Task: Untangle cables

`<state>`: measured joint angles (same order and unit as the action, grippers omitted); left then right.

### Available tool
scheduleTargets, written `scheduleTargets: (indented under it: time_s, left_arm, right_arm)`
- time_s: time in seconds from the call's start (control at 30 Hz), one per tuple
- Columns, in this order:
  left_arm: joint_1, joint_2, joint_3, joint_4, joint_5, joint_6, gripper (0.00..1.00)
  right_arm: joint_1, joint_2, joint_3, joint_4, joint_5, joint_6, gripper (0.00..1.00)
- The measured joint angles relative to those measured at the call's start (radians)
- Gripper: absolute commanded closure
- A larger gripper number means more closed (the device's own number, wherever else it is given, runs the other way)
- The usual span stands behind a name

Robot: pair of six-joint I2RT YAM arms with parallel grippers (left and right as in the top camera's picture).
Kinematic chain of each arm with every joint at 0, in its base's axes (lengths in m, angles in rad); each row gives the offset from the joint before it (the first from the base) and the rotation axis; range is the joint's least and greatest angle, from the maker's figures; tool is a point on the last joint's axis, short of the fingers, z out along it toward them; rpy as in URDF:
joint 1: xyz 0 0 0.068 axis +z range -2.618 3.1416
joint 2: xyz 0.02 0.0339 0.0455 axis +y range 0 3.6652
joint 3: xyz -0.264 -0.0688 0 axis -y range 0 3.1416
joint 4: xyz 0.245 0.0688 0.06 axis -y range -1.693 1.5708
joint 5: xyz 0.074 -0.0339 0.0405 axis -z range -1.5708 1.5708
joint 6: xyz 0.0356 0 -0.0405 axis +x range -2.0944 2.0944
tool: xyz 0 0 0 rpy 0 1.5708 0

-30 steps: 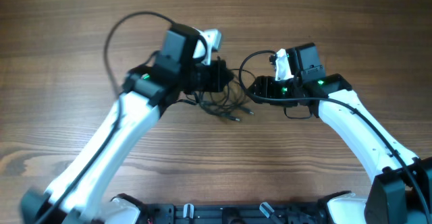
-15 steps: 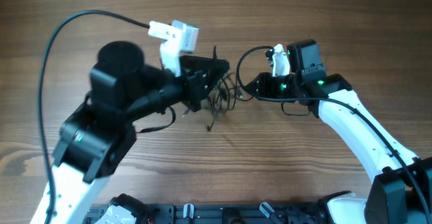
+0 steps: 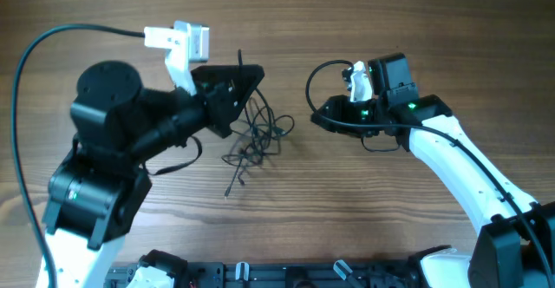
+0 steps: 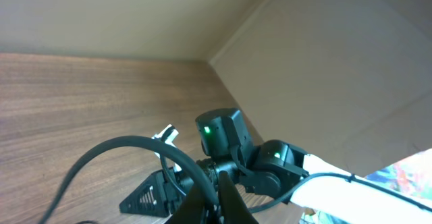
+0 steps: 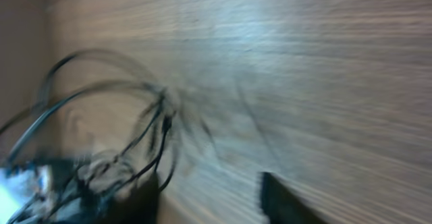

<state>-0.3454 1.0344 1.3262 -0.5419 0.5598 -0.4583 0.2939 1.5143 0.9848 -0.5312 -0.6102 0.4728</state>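
The cables (image 3: 256,136) are a loose tangle of thin black cords. They hang from my left gripper (image 3: 253,80), which is raised above the wooden table and shut on them. In the left wrist view, a black cord (image 4: 121,141) arcs out from between the closed fingers of my left gripper (image 4: 217,197). My right gripper (image 3: 323,114) sits low to the right of the tangle, apart from it. The right wrist view is blurred. It shows my right gripper (image 5: 212,200) open over bare wood, with the cables (image 5: 145,126) to its left.
The wooden table (image 3: 390,28) stretches around both arms. The right arm's own thicker black wire (image 3: 314,80) loops beside its wrist. The left arm's wire (image 3: 52,41) arcs over the table's left side. The right arm (image 4: 223,133) fills the middle of the left wrist view.
My left arm has risen and swung left, carrying the cable tangle away from my right gripper. The right gripper closed partway, and its arm has stayed in place.
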Motion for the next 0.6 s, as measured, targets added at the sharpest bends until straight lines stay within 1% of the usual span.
scheduleTargets:
  time_s: [0.1,0.17,0.3,0.4,0.47,0.5,0.53,0.6]
  left_arm:
    - [0.0,0.033,0.0,0.032,0.002,-0.029,0.96]
    - [0.0,0.056,0.0,0.074,0.02,-0.049,0.96]
    - [0.0,0.068,0.0,0.166,0.071,-0.08,0.96]
    - [0.0,0.068,0.0,0.211,0.1,-0.106,0.96]
    - [0.0,0.068,0.0,0.214,0.111,-0.114,0.96]
    - [0.0,0.068,0.0,0.213,0.114,-0.116,0.96]
    - [0.0,0.068,0.0,0.208,0.12,-0.116,0.96]
    - [0.001,0.068,0.0,0.176,0.119,-0.109,0.96]
  right_arm:
    - [0.016,0.0,0.0,0.004,-0.049,0.018,0.34]
    - [0.033,0.0,0.0,0.016,-0.066,0.036,0.31]
    - [0.074,0.0,0.0,0.092,-0.081,0.096,0.27]
    - [0.109,0.0,0.0,0.148,-0.08,0.138,0.27]
    - [0.129,0.0,0.0,0.162,-0.065,0.163,0.31]
    - [0.138,0.0,0.0,0.159,-0.053,0.172,0.35]
    - [0.144,0.0,0.0,0.151,-0.036,0.182,0.38]
    - [0.147,0.0,0.0,0.123,0.001,0.189,0.4]
